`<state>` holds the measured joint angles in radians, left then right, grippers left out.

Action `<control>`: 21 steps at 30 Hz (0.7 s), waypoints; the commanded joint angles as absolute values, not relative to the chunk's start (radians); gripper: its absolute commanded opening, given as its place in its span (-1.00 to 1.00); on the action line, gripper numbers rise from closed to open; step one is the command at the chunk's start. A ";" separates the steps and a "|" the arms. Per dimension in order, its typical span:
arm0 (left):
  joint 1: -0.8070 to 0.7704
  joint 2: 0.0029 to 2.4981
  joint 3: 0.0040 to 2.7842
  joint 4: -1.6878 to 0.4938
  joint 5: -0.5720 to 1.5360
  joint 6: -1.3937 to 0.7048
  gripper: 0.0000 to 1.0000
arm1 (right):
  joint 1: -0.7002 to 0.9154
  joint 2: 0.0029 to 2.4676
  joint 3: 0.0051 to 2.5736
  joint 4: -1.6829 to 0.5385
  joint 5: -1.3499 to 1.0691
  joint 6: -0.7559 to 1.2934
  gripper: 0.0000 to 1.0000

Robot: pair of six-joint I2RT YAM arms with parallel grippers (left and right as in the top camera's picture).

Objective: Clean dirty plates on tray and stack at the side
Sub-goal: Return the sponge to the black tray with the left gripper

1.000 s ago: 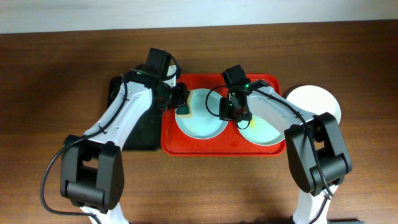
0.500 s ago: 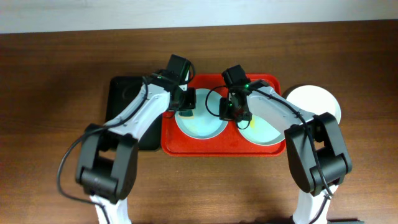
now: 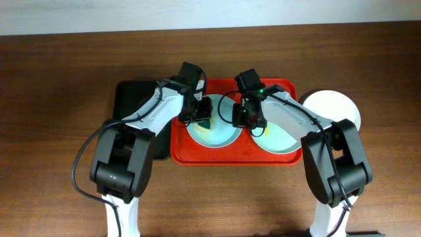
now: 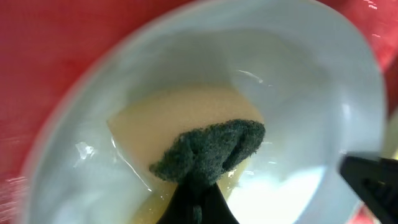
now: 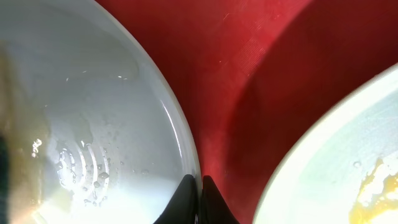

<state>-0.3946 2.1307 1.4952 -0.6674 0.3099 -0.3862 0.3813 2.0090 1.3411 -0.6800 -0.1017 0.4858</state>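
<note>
Wood table, black tray beside red tray — left hand grips sponge, right hand pinches blue plate

The left arm and right arm share white link shells, bulky black joint housings and looping black cables, and a small green light glows at the right arm's twelve-o'clock end.

Dark brown wooden table, pale wall strip behind, even light
</note>
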 commanded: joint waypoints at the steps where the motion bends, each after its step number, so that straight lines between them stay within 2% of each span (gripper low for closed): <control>1: -0.449 2.220 1.473 -0.651 0.536 -0.387 -1.00 | 0.395 2.022 1.317 -0.681 -0.120 0.475 -0.92; 5: -0.447 2.220 1.477 -0.581 0.701 -0.351 -1.00 | 0.395 2.022 1.317 -0.680 -0.120 0.475 -0.92; 10: -0.395 2.201 1.517 -0.580 0.709 -0.350 -1.00 | 0.395 2.022 1.316 -0.681 -0.120 0.468 -0.92; 17: -0.300 2.044 1.575 -0.723 0.393 -0.275 -1.00 | 0.395 2.022 1.316 -0.680 -0.120 0.468 -0.89; 21: -0.285 1.934 1.579 -0.754 0.250 -0.229 -1.00 | 0.395 2.022 1.316 -0.677 -0.120 0.468 -0.66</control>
<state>-0.2955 2.0727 1.5414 -0.7425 0.4271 -0.3004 0.3836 2.0098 1.3323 -0.6754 -0.1154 0.4751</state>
